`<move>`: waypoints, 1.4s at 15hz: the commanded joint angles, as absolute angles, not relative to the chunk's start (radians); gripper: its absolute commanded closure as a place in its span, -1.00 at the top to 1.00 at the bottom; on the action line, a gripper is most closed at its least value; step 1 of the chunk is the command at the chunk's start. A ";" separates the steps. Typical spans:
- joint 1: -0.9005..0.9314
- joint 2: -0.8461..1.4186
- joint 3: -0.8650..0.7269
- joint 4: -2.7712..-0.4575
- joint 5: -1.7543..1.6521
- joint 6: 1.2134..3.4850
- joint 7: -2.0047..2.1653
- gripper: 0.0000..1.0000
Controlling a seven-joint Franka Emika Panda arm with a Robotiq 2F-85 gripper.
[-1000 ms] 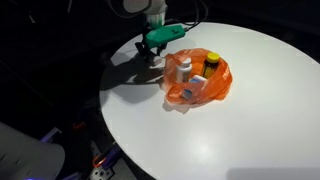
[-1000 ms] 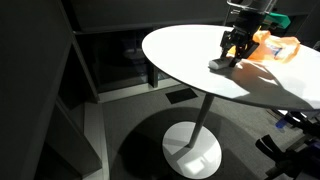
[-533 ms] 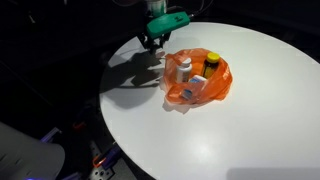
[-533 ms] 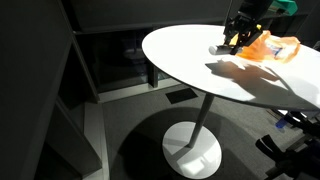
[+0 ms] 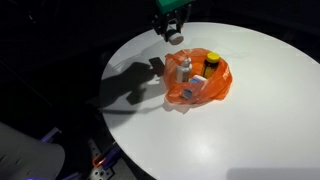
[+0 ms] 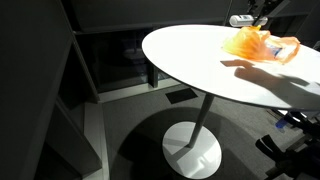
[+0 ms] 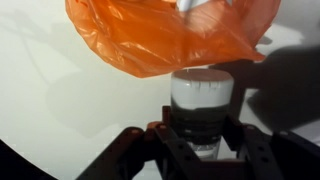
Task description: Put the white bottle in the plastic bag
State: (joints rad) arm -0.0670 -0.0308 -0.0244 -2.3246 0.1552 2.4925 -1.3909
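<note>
My gripper (image 5: 172,28) is shut on a white bottle (image 5: 176,37) and holds it in the air above the far edge of the round white table (image 5: 250,120), just behind the orange plastic bag (image 5: 197,82). In the wrist view the bottle (image 7: 202,98) sits between the fingers (image 7: 200,135), with the bag (image 7: 160,40) right ahead of it. In an exterior view the bottle (image 6: 240,20) hangs beside the bag (image 6: 258,44). The bag lies open on the table.
Inside the bag are another white bottle (image 5: 185,68) and a small bottle with a yellow cap (image 5: 211,62). The table (image 6: 190,60) stands on a single pedestal. The surroundings are dark.
The gripper has lifted the white bottle off the table and carried it up and towards the far side of the bag. The bag has not moved.
</note>
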 commanded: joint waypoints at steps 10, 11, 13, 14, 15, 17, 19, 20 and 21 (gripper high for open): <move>-0.170 -0.206 -0.190 -2.419 -0.072 2.420 -1.201 -0.50; -0.177 -0.209 -0.197 -2.423 -0.092 2.412 -1.190 -0.50; -0.187 -0.206 -0.209 -2.431 -0.124 2.405 -1.176 -0.50; -0.191 -0.198 -0.213 -2.432 -0.143 2.409 -1.167 -0.50; -0.195 -0.191 -0.217 -2.434 -0.156 2.411 -1.160 -0.50; -0.196 -0.176 -0.224 -2.434 -0.179 2.415 -1.148 -0.50; -0.197 -0.156 -0.226 -2.428 -0.201 2.410 -1.134 -0.50; -0.198 -0.145 -0.226 -2.423 -0.214 2.410 -1.125 -0.50; -0.198 -0.131 -0.226 -2.415 -0.222 2.406 -1.117 -0.50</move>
State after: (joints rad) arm -0.1916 -0.1576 -0.2265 -2.4402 -0.1782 2.4223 -1.1590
